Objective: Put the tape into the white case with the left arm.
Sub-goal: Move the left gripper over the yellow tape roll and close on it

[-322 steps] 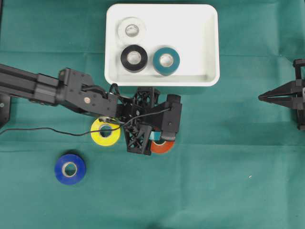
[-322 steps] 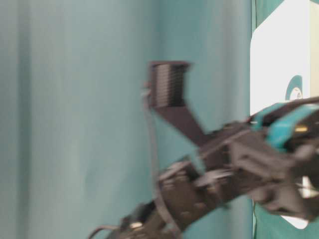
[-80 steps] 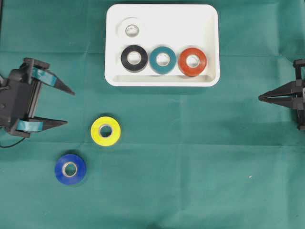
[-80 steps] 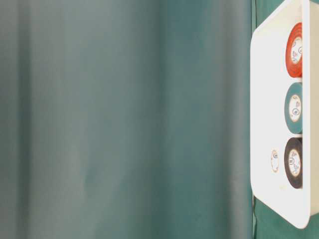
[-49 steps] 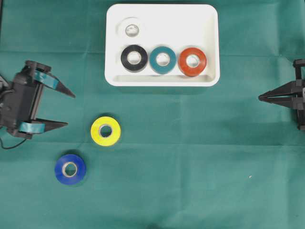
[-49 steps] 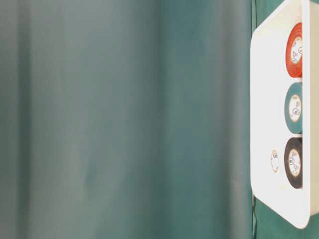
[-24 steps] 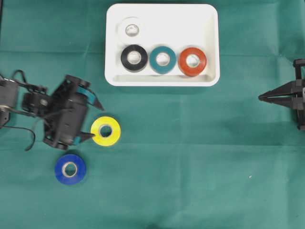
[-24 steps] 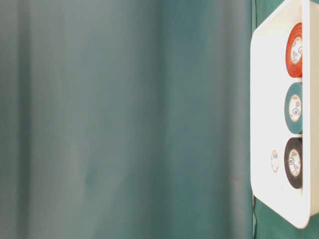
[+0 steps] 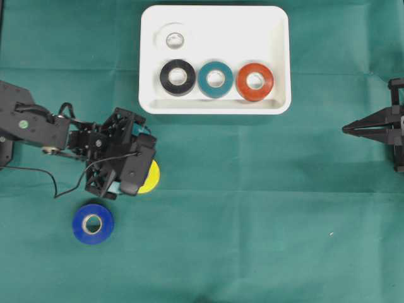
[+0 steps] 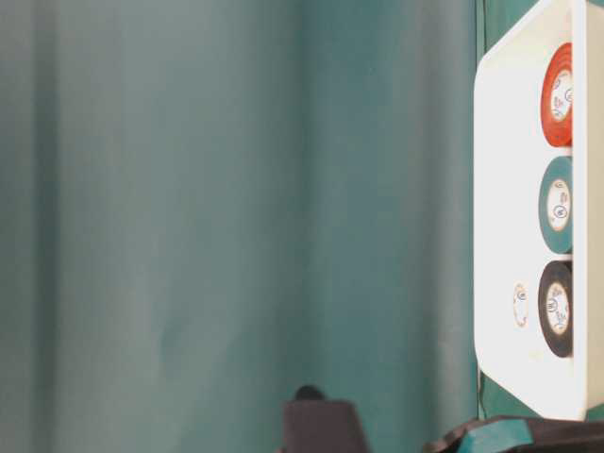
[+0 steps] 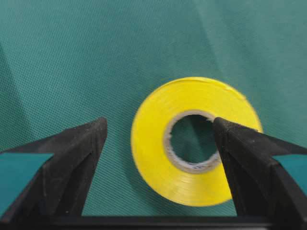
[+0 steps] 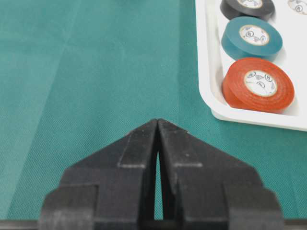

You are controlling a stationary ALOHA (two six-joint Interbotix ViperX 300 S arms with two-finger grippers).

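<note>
Overhead view: the left gripper (image 9: 129,165) sits left of centre, right over the yellow tape (image 9: 151,176), of which only a crescent shows at the gripper's right edge. The white case (image 9: 214,106) lies in the upper middle, up and to the right of that roll, and holds a white roll (image 9: 172,40), a black roll (image 9: 177,76), a teal roll (image 9: 216,79) and a red roll (image 9: 255,81). Bare green counter (image 9: 265,208) separates roll from case, so the way up looks open; the case has free floor at upper right. A blue tape (image 9: 93,223) lies apart at lower left. The right gripper (image 9: 366,129) is parked at the far right edge, much farther from the yellow roll.

Table-level view: only the case's side and three rolls show at right; a dark piece of the left arm pokes in at the bottom edge.

Left wrist view: the yellow tape (image 11: 194,141) lies flat, hole up, off-centre toward the right finger (image 11: 249,165). The fingers stand wide apart and hold nothing; the right finger overlaps the roll's right rim, while the left finger (image 11: 72,165) stands clear on the cloth. A small shift sideways would likely centre it.

Right wrist view: the right gripper's (image 12: 157,125) fingers are pressed together, empty, with the case corner at upper right.
</note>
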